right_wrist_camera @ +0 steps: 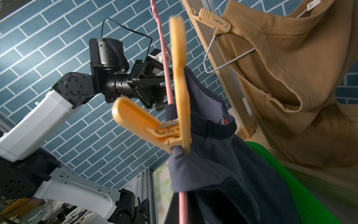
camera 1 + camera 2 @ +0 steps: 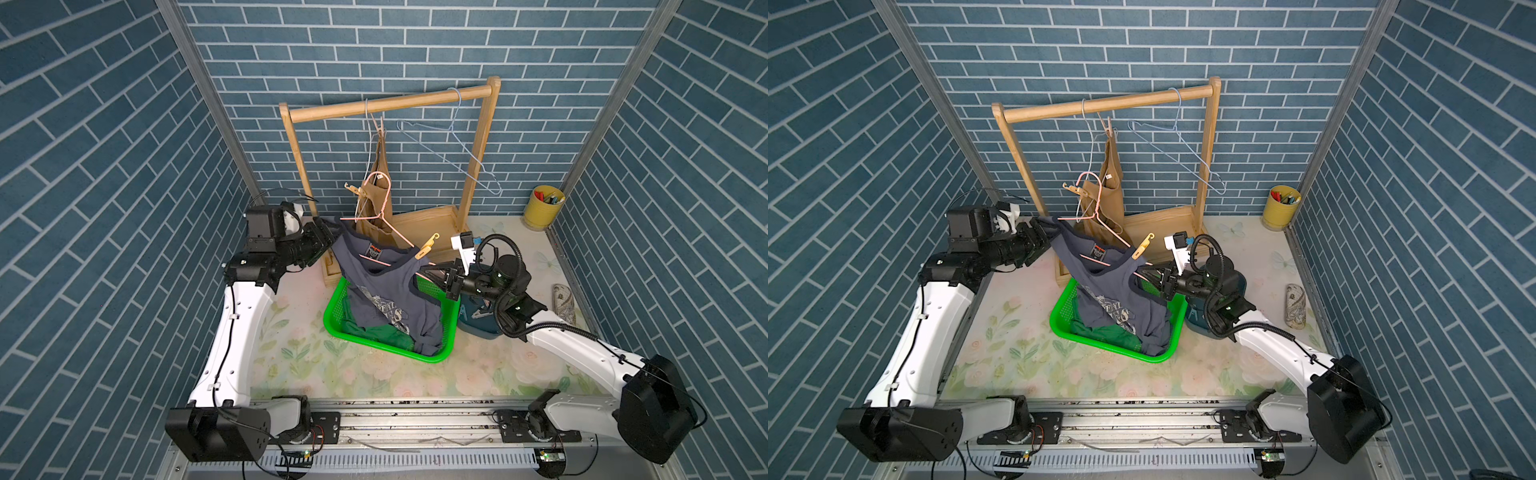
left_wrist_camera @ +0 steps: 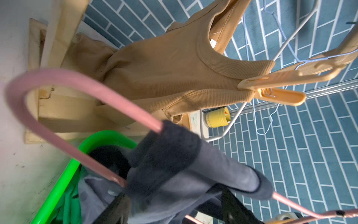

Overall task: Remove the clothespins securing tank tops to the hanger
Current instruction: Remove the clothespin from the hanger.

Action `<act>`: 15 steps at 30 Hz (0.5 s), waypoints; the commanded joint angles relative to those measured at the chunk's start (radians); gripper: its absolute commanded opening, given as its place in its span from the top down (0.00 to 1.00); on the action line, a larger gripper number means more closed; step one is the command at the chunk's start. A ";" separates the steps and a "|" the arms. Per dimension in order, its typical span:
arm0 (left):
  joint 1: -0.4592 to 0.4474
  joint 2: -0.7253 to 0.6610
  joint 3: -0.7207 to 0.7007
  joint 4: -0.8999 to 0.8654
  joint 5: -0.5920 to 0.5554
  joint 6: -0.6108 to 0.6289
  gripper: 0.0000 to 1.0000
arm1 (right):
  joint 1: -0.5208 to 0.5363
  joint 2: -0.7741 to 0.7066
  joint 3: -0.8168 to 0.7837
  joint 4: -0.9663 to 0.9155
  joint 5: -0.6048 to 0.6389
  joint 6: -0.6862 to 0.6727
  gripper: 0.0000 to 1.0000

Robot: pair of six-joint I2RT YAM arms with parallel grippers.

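A grey-blue tank top [image 2: 382, 291] hangs on a pink hanger [image 2: 395, 230] and trails into the green basket. A yellow clothespin [image 2: 427, 247] [image 1: 174, 116] clips its right strap to the wire. My left gripper [image 2: 334, 239] [image 3: 174, 203] is open, its fingers either side of the left strap. My right gripper [image 2: 432, 272] [image 1: 182, 209] is shut on the hanger's right arm, just below the yellow pin. Behind, a tan tank top [image 2: 374, 208] hangs from a pale hanger by a tan clothespin [image 2: 352, 189] [image 3: 271, 87] and a pink one [image 2: 380, 126]. A green tank top [image 2: 386, 336] lies in the basket.
The wooden rack [image 2: 395, 102] stands at the back with a bare blue hanger [image 2: 457, 145] on its rail. The green basket [image 2: 332, 324] sits in front of it. A yellow cup [image 2: 542, 208] stands at the back right, a dark blue tub [image 2: 478, 320] under my right arm.
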 commanded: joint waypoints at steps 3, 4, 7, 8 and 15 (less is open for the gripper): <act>0.000 -0.061 0.091 -0.202 -0.073 0.116 0.14 | 0.010 -0.030 -0.005 0.075 0.026 0.012 1.00; 0.000 -0.062 0.106 -0.226 -0.080 0.122 0.13 | 0.010 -0.033 -0.010 0.078 0.029 0.012 1.00; 0.000 -0.070 0.139 -0.290 -0.108 0.130 0.12 | 0.010 -0.036 -0.022 0.089 0.035 0.014 1.00; 0.001 -0.073 0.148 -0.301 -0.115 0.129 0.12 | 0.010 -0.039 -0.027 0.094 0.038 0.015 1.00; 0.003 -0.029 0.177 -0.257 -0.102 0.040 0.12 | 0.014 -0.043 -0.041 0.122 0.012 0.015 1.00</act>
